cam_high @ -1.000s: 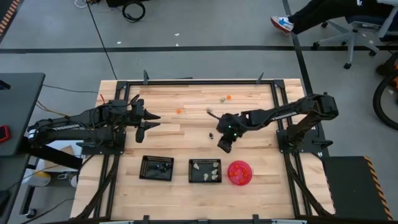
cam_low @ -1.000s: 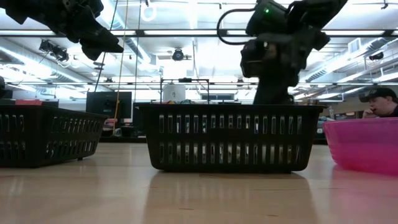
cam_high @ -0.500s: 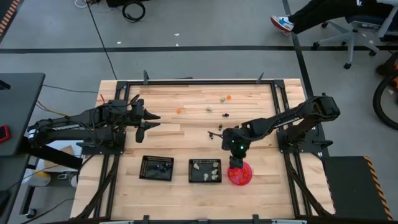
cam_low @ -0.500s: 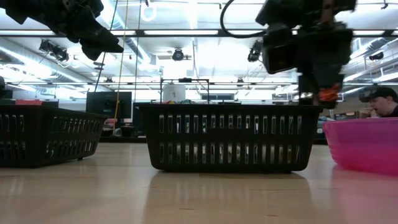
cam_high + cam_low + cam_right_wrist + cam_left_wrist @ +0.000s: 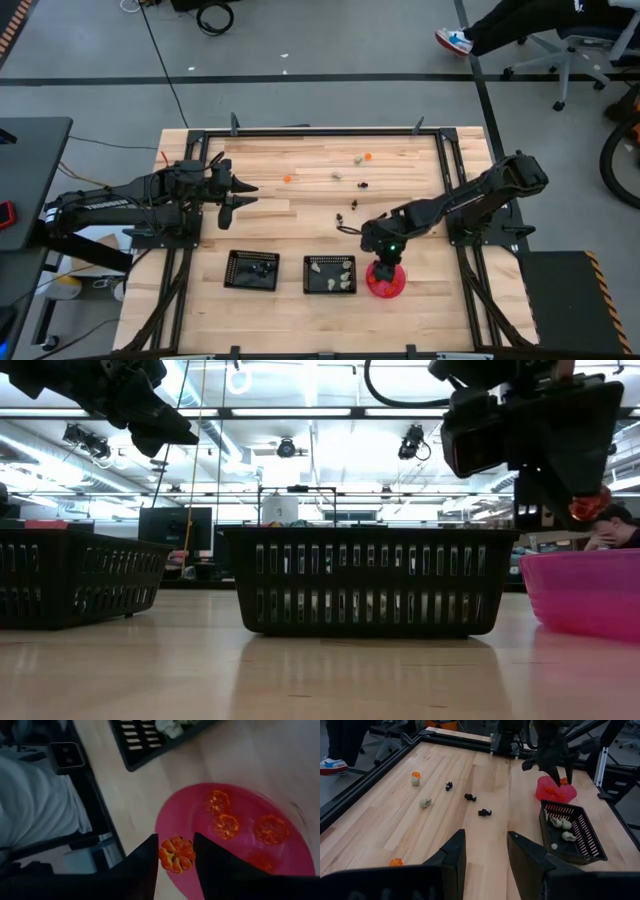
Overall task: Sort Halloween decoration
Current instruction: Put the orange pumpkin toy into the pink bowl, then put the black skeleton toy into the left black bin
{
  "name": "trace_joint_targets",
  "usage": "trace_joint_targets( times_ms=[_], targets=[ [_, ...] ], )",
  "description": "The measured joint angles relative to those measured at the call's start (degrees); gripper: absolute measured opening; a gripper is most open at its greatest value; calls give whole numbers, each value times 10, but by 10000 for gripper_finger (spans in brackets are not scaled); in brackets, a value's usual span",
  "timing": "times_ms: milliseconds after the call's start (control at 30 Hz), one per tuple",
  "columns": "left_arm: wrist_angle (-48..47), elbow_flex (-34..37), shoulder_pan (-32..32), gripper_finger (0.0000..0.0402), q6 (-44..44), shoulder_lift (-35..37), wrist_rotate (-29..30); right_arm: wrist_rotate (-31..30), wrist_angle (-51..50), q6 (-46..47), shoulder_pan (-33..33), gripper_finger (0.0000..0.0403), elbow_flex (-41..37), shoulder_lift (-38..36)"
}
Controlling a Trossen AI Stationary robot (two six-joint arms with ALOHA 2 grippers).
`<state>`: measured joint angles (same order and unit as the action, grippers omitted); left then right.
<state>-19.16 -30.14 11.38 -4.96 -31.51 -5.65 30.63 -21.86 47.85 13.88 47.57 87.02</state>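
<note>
My right gripper [image 5: 385, 262] hangs over the round pink bowl [image 5: 372, 290], shut on an orange pumpkin-shaped trinket [image 5: 176, 854]. The bowl [image 5: 280, 865] has several orange trinkets in it. Loose trinkets lie on the far half of the table: orange [image 5: 288, 178], pale [image 5: 336, 175] and black [image 5: 355, 203]. Pale ones lie in the middle black tray [image 5: 330, 273]. My left gripper [image 5: 240, 195] waits open above the table's left side. My right gripper pinches the orange trinket's two sides [image 5: 166, 855] between its two fingers, near their free ends [image 5: 590, 505]. The fingers slant down from the far right. The trinket is lifted clear, above the pink bowl's rim.
A second black mesh tray [image 5: 252, 270] with dark trinkets stands left of the middle one, near the front edge. A black frame [image 5: 440, 150] borders the table. A seated person [image 5: 610, 520] shows beyond the table's right side.
My right gripper has carried the orange trinket from the table's middle toward the near edge and a little right, ending above the pink bowl. It has turned about its wrist on the way.
</note>
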Motion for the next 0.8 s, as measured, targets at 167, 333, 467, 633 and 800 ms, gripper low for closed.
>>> trace_joint_targets(
  times_ms=[167,333,467,633,800],
  targets=[
    [0,0,0,116,0,0,0,-37,-30,16,6,138,0,0],
    [0,0,0,116,-2,0,0,-52,-37,19,4,152,0,0],
    [0,0,0,116,-3,0,0,-11,-38,25,-12,163,0,0],
    [0,0,0,116,-3,0,0,6,-38,20,-40,166,0,0],
    [0,0,0,116,-3,0,0,-28,-33,-23,-73,166,0,0]
  ],
)
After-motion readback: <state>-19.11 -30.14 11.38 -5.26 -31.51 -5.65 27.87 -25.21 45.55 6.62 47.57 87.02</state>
